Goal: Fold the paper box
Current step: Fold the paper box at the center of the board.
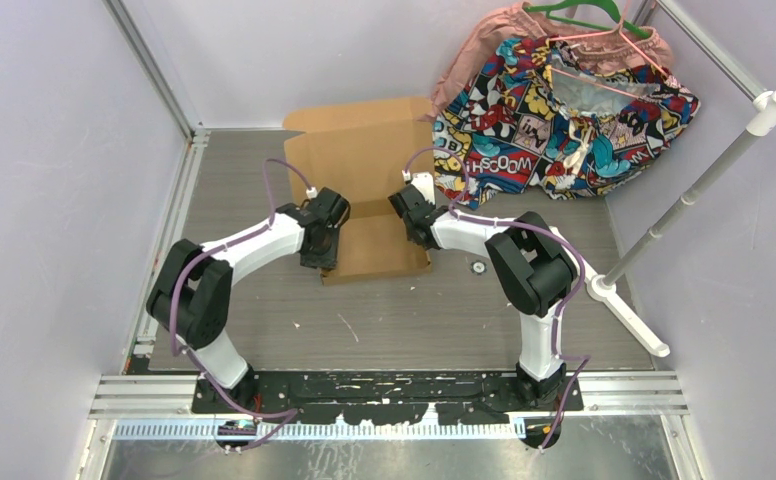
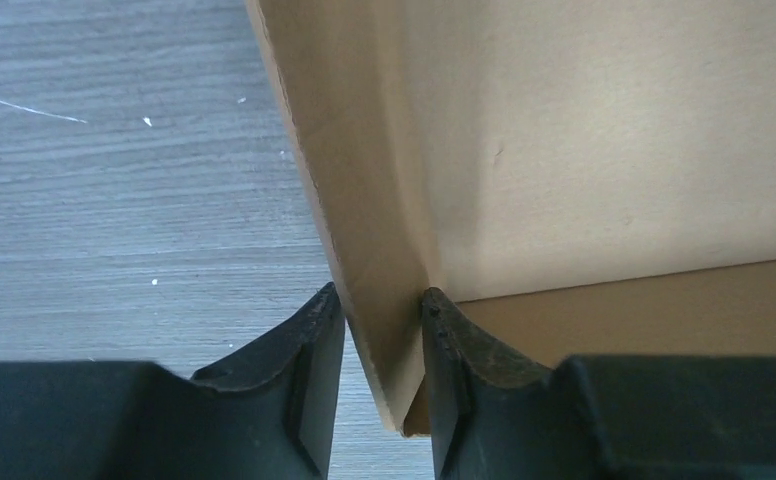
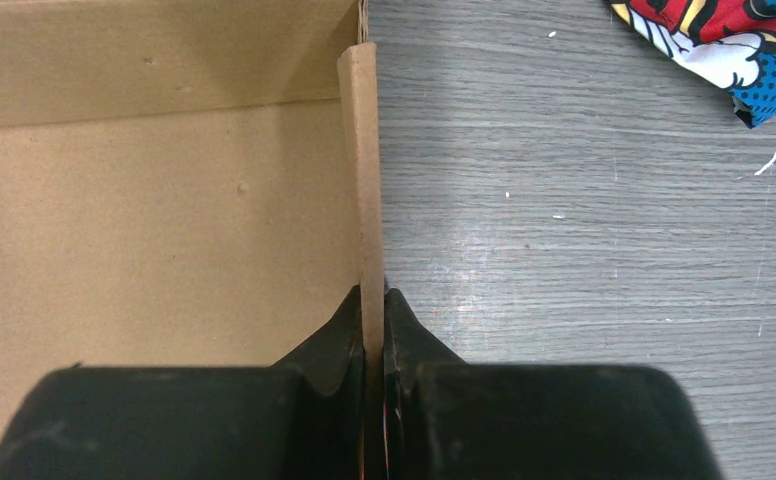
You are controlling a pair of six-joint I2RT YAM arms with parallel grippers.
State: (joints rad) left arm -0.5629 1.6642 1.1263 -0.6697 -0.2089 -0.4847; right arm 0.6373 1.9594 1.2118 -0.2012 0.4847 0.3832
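The paper box [image 1: 379, 250], plain brown cardboard, sits at mid-table with its lid panel [image 1: 359, 150] raised at the back. My left gripper [image 1: 321, 255] straddles the box's left side wall [image 2: 384, 250]; in the left wrist view that leaning wall is between the fingertips, and the left gripper [image 2: 382, 300] is still closing on it. My right gripper [image 1: 416, 228] is shut on the thin upright right wall [image 3: 367, 180], which runs straight between the jaws of the right gripper [image 3: 374, 292]. The box floor [image 3: 164, 220] lies to that wall's left.
A comic-print cloth [image 1: 564, 110] with a pink garment and green hanger [image 1: 574, 15] lies at the back right, its corner [image 3: 724, 40] close to the box. A white rod stand [image 1: 704, 180] leans at the right. A small round part [image 1: 478, 267] lies near the right arm.
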